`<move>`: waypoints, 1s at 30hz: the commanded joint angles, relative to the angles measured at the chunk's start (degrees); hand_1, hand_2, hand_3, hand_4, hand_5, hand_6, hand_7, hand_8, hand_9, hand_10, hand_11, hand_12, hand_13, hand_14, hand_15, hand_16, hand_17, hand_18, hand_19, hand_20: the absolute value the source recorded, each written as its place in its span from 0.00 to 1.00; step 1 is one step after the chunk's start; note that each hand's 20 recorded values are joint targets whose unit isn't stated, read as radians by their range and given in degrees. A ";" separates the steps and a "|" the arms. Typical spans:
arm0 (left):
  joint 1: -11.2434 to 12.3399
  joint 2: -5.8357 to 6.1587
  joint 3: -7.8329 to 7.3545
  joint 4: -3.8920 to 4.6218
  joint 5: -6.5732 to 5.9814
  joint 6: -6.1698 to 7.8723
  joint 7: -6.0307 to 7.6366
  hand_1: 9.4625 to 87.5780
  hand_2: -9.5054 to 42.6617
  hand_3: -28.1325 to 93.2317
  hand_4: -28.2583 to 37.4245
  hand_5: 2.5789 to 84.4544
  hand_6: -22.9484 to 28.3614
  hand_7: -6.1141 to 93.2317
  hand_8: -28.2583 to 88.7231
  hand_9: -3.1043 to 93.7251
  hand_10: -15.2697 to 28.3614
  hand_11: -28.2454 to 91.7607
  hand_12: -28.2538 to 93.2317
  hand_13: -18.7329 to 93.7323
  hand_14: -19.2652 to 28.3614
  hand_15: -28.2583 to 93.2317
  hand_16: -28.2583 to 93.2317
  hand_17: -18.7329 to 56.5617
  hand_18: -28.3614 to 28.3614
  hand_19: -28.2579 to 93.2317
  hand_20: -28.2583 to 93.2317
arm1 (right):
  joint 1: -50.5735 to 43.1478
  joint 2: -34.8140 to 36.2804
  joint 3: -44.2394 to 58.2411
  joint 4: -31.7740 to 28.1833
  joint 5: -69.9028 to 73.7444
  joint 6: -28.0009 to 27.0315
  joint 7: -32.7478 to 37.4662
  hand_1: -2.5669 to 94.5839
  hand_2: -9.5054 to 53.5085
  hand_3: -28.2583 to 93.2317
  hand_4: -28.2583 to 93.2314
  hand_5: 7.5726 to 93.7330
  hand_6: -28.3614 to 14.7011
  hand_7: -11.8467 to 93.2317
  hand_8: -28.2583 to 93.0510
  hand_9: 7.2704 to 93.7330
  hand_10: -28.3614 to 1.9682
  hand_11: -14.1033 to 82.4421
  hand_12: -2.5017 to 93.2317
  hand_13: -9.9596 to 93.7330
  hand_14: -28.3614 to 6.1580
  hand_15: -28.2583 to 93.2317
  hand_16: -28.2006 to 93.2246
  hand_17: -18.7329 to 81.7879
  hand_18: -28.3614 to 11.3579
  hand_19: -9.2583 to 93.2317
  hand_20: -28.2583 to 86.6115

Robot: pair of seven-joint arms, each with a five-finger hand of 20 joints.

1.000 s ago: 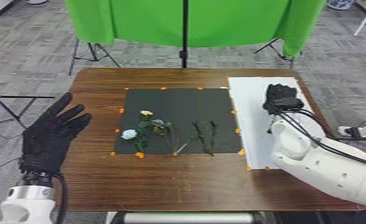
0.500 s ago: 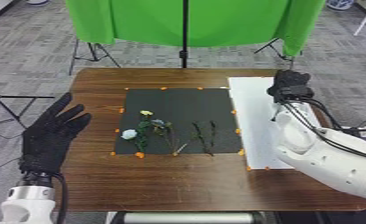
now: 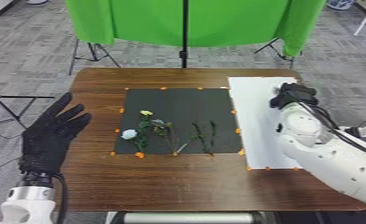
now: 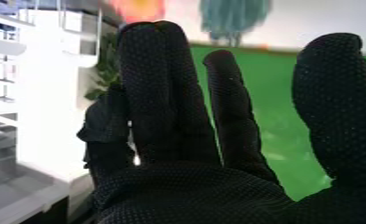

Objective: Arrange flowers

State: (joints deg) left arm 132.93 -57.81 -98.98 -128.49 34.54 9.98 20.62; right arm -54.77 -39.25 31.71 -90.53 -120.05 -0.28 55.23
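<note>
In the head view my right hand is over the upper part of the white sheet, right of the flowers. My left hand stands open left of the dark mat. On the mat lie a white-blue flower, a small yellow flower, a greyish flower and dark green stems, all apart from both hands. In the right wrist view my right hand has its fingers straight and its thumb spread, with nothing held.
Orange markers line the edges of the mat and sheet. Behind the brown table a green cloth hangs from a black stand. A black tripod stands on the floor at the left.
My right hand first went away towards the table's far edge, then came back a little and to the right. My left hand and the flowers have stayed where they were.
</note>
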 commanded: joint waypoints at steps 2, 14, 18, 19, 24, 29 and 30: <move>-0.10 0.09 0.45 0.61 -0.34 0.11 -0.32 0.19 0.29 0.89 0.07 0.41 0.61 0.19 0.16 0.39 0.79 0.43 0.32 0.41 0.98 0.65 0.17 0.17 1.00 0.67 0.44 | 0.71 -2.07 -3.97 3.74 -0.05 0.90 -1.07 0.37 0.00 0.89 0.00 0.53 0.68 0.27 0.13 0.71 0.34 0.37 0.18 0.71 0.48 0.77 0.32 0.43 0.02 0.96 0.67; 1.54 0.07 -0.40 0.29 -1.08 0.87 0.20 0.19 0.29 0.89 0.07 0.41 0.61 0.19 0.16 0.39 0.79 0.43 0.32 0.41 0.98 0.65 0.17 0.17 1.00 0.66 0.45 | 1.83 -1.71 -9.01 -0.16 -7.23 17.60 -4.64 0.62 0.00 0.79 0.00 0.93 0.74 0.31 0.25 1.00 0.76 0.32 0.30 0.96 0.75 0.63 0.42 0.57 0.20 1.00 0.66; 2.04 -0.37 -0.97 0.11 -0.90 0.81 -0.11 0.19 0.29 0.89 0.06 0.41 0.61 0.19 0.16 0.39 0.79 0.43 0.32 0.41 0.98 0.65 0.17 0.17 1.00 0.66 0.45 | 1.62 -3.99 -6.84 -4.55 -8.09 18.31 -9.32 0.62 0.00 0.80 0.00 0.94 0.72 0.30 0.25 1.00 0.74 0.34 0.30 0.96 0.75 0.63 0.43 0.57 0.19 1.00 0.66; 2.07 -0.30 -0.83 0.15 -1.04 0.75 0.03 0.19 0.29 0.89 0.06 0.41 0.61 0.19 0.16 0.39 0.79 0.43 0.32 0.41 0.98 0.66 0.17 0.17 1.00 0.66 0.45 | 1.30 -4.88 -6.15 -5.59 -8.28 17.95 -10.74 0.62 0.00 0.80 0.00 0.94 0.72 0.30 0.26 1.00 0.74 0.34 0.30 0.96 0.74 0.63 0.43 0.57 0.19 1.00 0.66; 1.51 -0.29 -0.38 0.20 -0.93 0.63 -0.16 0.19 0.29 0.89 0.07 0.41 0.61 0.19 0.16 0.39 0.79 0.43 0.32 0.41 0.98 0.66 0.17 0.17 1.00 0.66 0.45 | -0.70 -10.01 -4.00 -9.08 -7.06 13.73 -17.29 0.61 0.00 0.81 0.00 0.94 0.72 0.29 0.27 1.00 0.71 0.34 0.31 0.94 0.73 0.65 0.43 0.55 0.19 1.00 0.67; 0.71 -0.44 -0.32 0.45 -0.60 0.32 -0.71 0.19 0.30 0.89 0.07 0.41 0.61 0.19 0.16 0.39 0.79 0.43 0.32 0.41 0.98 0.66 0.17 0.17 1.00 0.66 0.45 | -1.88 -15.62 -4.07 -8.26 -8.05 8.57 -21.56 0.60 0.00 0.82 0.00 0.92 0.71 0.30 0.27 1.00 0.72 0.32 0.34 0.90 0.70 0.70 0.42 0.53 0.20 1.00 0.67; 0.67 -0.48 -0.28 0.43 -0.55 0.36 -0.82 0.19 0.30 0.89 0.07 0.41 0.61 0.19 0.16 0.39 0.79 0.43 0.32 0.41 0.98 0.66 0.17 0.17 1.00 0.66 0.45 | -1.89 -16.58 -4.52 -7.77 -8.32 8.36 -21.76 0.60 0.00 0.82 0.00 0.92 0.71 0.31 0.27 1.00 0.71 0.32 0.34 0.90 0.70 0.70 0.42 0.52 0.20 1.00 0.67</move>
State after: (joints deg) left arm 133.90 -57.84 -99.54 -128.40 34.01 10.25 20.69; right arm -55.30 -47.02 28.67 -98.19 -126.47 12.85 36.49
